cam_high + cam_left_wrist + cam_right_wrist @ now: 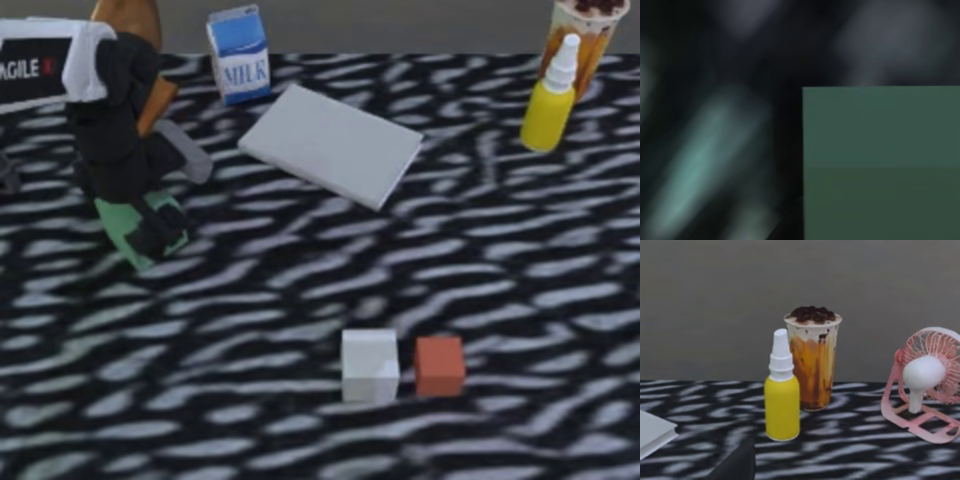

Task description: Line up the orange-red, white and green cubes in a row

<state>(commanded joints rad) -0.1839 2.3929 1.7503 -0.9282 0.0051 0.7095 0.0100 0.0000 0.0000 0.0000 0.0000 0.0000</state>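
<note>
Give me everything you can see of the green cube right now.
The green cube is a plain matte mint-green block, the largest of the three cubes. It is held in the left gripper over the table's left side, turned askew to the table edges and far from the white and orange-red cubes. The left end effector is down over it and hides much of its top. In the left wrist view its flat face shows close up.

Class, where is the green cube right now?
In the top view the green cube is at the left, held in the left gripper, far from the white cube.
</note>
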